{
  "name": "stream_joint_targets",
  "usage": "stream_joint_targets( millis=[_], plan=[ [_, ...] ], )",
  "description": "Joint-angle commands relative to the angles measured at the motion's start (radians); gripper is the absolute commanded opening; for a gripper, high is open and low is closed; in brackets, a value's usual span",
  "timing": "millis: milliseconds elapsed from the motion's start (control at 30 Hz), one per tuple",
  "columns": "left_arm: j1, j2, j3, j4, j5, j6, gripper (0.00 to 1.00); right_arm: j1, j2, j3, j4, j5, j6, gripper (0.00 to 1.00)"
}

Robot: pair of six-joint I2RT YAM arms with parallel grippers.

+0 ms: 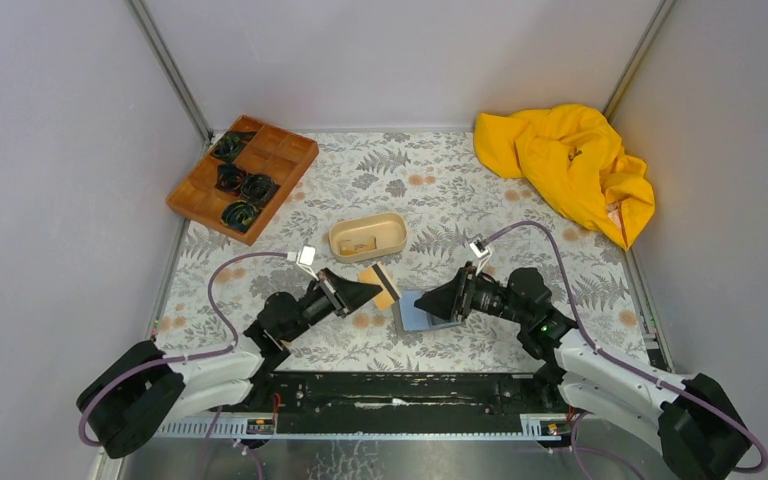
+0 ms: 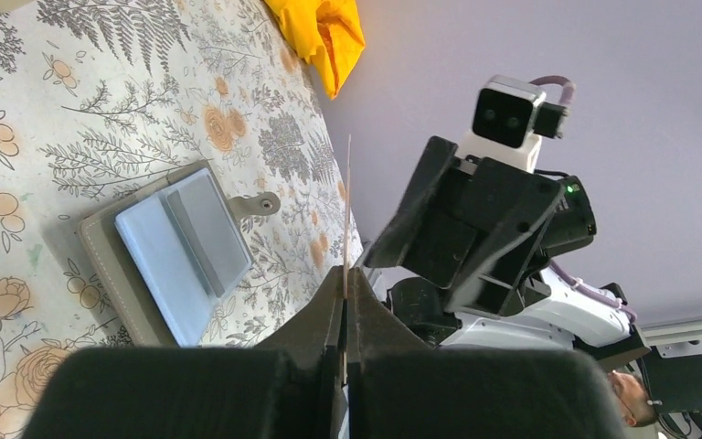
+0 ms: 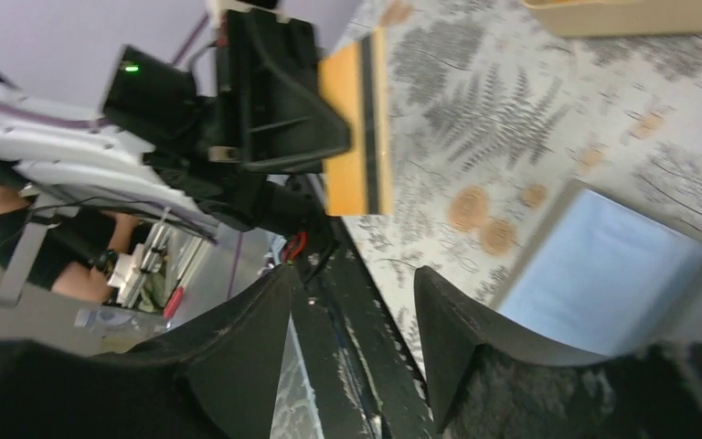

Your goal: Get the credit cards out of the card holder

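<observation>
The left tool (image 1: pixel 368 291) is clamped on an orange card (image 1: pixel 378 275) with a dark stripe. Its own wrist view shows that card only edge-on and upright. The right tool (image 1: pixel 422 300) hangs with jaws parted over the card holder (image 1: pixel 412 319), which lies open on the desk (image 1: pixel 440 190). Both wrist views show a grey card (image 2: pixel 208 229) in the holder's pale pocket. Farther off sits a beige tray (image 1: pixel 370 254).

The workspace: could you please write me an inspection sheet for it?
Surface: floral tablecloth, lying flat.
Job's things: card holder lies open; an orange credit card is out of it.
Clutter: beige oval tray, brown compartment tray, yellow cloth.
Grippers: left gripper shut on the credit card; right gripper open, by the card holder.
Cables: purple cables loop from both wrists.
Surroundings: plain grey walls.
</observation>
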Motion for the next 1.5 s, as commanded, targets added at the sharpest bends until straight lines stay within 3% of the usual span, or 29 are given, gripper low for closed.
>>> stream_joint_targets(
  millis=[0,100,333,467,1033,1233,1467],
  plan=[
    [-0.005,0.065,-0.023,0.268,-0.011,-0.03,0.0,0.059,0.008,-0.01,0.272,0.006,0.059,0.6],
    [-0.023,0.104,-0.03,0.345,-0.014,-0.04,0.0,0.073,0.061,-0.005,0.282,0.017,0.052,0.62],
    [-0.062,0.11,-0.014,0.33,-0.033,-0.028,0.0,0.126,0.184,0.027,0.34,0.03,0.052,0.59],
    [-0.075,0.099,-0.006,0.293,-0.043,-0.013,0.0,0.142,0.228,0.055,0.359,0.032,0.052,0.48],
    [-0.076,0.105,0.028,0.23,-0.031,0.0,0.0,0.154,0.233,0.07,0.386,0.033,0.052,0.46],
    [-0.094,0.146,0.022,0.296,-0.022,-0.007,0.0,0.154,0.245,0.09,0.376,0.046,0.038,0.43],
    [-0.096,0.136,0.011,0.291,-0.027,-0.006,0.0,0.154,0.246,0.112,0.344,0.058,0.027,0.03]
  ],
)
